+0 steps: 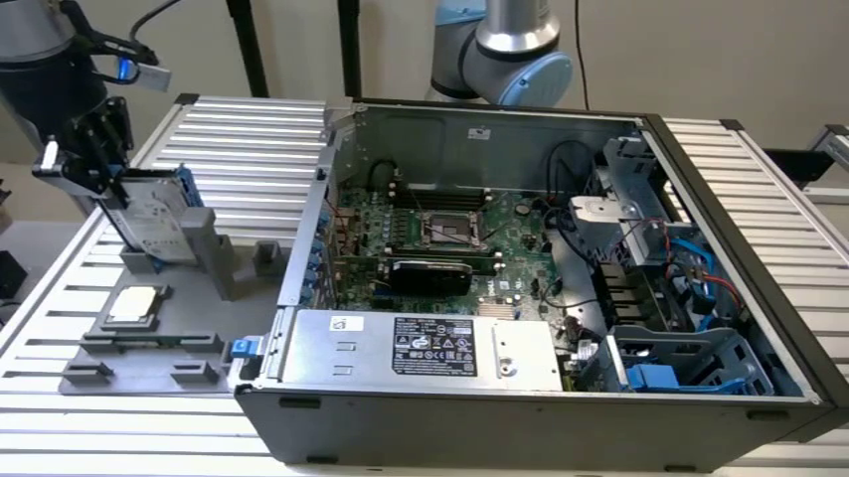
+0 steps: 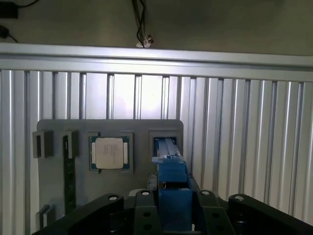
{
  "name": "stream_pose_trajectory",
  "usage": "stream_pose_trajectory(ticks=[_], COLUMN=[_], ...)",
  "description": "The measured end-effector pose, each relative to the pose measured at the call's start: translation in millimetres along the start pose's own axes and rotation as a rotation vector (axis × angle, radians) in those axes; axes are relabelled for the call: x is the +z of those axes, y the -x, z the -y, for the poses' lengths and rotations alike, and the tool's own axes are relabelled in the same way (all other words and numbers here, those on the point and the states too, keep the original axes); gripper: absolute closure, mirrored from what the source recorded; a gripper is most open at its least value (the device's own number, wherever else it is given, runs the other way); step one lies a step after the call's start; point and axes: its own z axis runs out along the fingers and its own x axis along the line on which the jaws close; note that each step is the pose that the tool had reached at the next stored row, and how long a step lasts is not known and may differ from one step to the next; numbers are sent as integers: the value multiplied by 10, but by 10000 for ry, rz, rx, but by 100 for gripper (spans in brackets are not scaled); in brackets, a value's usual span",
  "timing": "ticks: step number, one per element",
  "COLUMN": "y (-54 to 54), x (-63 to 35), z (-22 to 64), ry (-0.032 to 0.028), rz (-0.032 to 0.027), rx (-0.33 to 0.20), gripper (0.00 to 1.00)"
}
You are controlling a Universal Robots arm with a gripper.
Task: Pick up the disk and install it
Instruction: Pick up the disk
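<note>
Slatted table [image 1: 239, 129]: gripper [image 1: 103, 169] clamped on disk [image 1: 155, 224], which stands upright in grey holder [image 1: 202, 243] beside computer case [image 1: 531, 417], on the exterior view's left. Pick step in hand; it likely needs a straight pull clear of the holder. Install not yet done.

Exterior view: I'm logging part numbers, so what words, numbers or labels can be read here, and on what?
No text can be read.
Power supply label: dark print and symbols, too small to read.
Small white sticker beside it: too small.
White label on the disk: blurred.
Square chip: markings unreadable.
</note>
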Motion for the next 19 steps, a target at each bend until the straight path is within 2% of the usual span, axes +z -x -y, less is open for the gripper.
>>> stream_pose_trajectory(ticks=[6,19], y=[4,15], x=[-190,-776], z=[-2,35], ry=[1,0], rz=[0,2], rx=[-1,-1], gripper=[100,100])
